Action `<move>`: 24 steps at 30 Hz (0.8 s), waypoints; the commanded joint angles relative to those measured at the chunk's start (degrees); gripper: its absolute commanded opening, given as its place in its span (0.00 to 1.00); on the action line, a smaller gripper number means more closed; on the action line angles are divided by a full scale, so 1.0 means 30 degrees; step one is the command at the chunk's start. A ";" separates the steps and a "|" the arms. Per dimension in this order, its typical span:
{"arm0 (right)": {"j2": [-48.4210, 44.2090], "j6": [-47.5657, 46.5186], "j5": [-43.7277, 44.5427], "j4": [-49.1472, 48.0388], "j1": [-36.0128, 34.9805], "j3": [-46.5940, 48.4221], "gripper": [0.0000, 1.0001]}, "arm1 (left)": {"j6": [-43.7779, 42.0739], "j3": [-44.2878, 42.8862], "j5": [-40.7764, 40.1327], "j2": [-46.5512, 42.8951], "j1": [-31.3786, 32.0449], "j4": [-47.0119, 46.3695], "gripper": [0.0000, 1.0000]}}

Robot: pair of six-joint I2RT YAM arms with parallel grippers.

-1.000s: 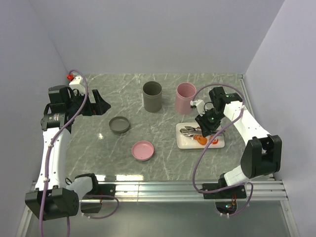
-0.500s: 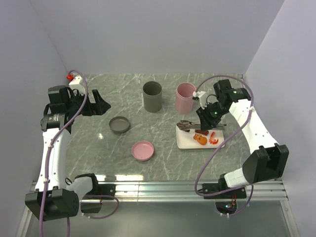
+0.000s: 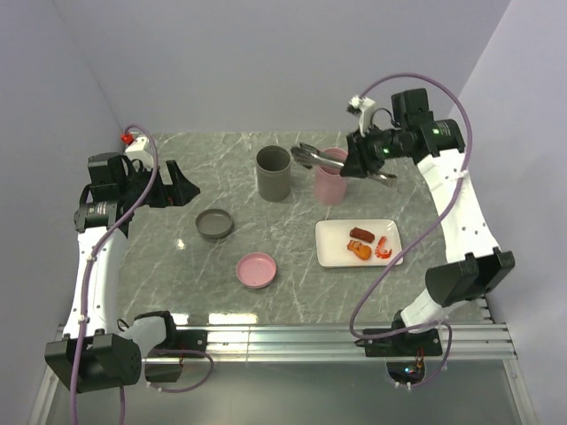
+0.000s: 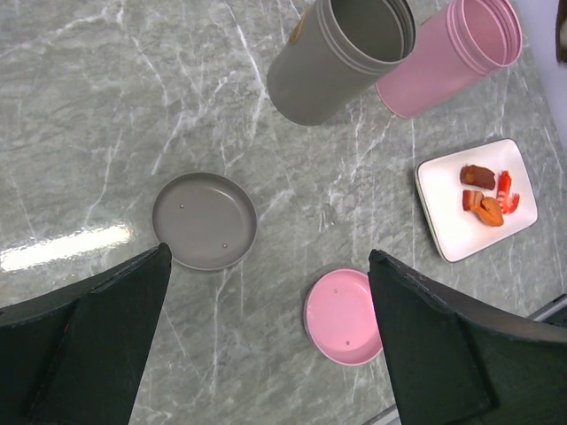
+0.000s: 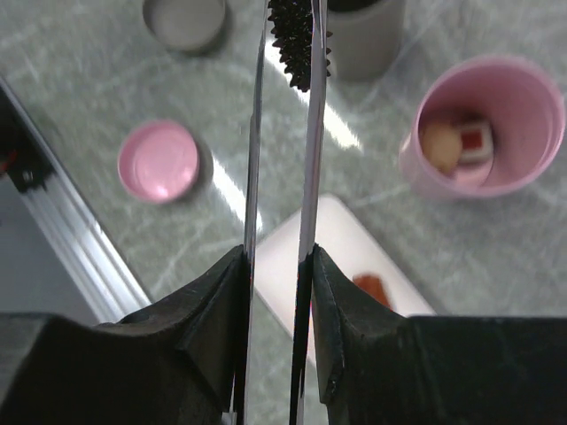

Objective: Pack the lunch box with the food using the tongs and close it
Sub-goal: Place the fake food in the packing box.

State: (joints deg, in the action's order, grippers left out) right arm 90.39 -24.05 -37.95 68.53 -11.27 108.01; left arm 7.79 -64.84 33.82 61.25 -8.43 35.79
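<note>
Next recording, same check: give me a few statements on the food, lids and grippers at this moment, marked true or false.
1. The right gripper holds the tongs, which pinch a dark oval. True.
2. The pink cup is empty. False: a pale ball and a sushi roll lie inside.
3. The grey lid and pink lid lie on the table. True.
4. The left gripper grips the grey cup. False: it is open, holding nothing.

Grey white-veined marble worktop (image 3: 177, 266); pink container (image 3: 331, 180), grey container (image 3: 273, 173), pink lid (image 3: 256, 269), grey lid (image 3: 214, 224), white tray (image 3: 332, 249), orange fried bits (image 3: 357, 251)
</note>
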 commanded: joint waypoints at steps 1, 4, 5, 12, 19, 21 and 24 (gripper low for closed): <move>0.1303 0.2709 -0.0213 -0.3032 -0.0843 0.1875 0.22 | -0.0107 -0.0563 0.1000 0.0235 -0.0004 -0.0448 0.99; 0.2299 0.3765 0.0463 -0.4323 -0.1194 0.3019 0.22 | -0.0166 -0.0857 0.0826 0.0265 -0.0004 -0.0358 0.99; 0.2882 0.3886 0.0551 -0.4473 -0.1282 0.3601 0.22 | -0.0050 -0.0829 0.0767 0.0208 -0.0004 -0.0474 0.99; 0.5026 0.4268 0.1283 -0.5060 -0.2249 0.4839 0.23 | 0.0509 -0.0418 0.0270 -0.0087 -0.0033 -0.1266 0.99; 0.5612 0.4180 0.1987 -0.5911 -0.2747 0.4018 0.29 | 0.0186 -0.0507 0.0153 0.0324 -0.0004 -0.0944 0.99; 0.5875 0.4122 0.2075 -0.5911 -0.2894 0.3901 0.31 | 0.0186 -0.0535 -0.0287 0.0470 -0.0004 -0.0944 0.99; 0.6081 0.4150 0.2076 -0.6027 -0.2953 0.3638 0.33 | 0.0156 -0.0623 -0.0289 0.0646 -0.0004 -0.0827 0.99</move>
State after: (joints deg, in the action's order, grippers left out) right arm 107.85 -11.81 -32.12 53.87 -19.64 119.52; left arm 8.64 -64.84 33.61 62.94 -8.43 34.52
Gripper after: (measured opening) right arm 0.393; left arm 0.995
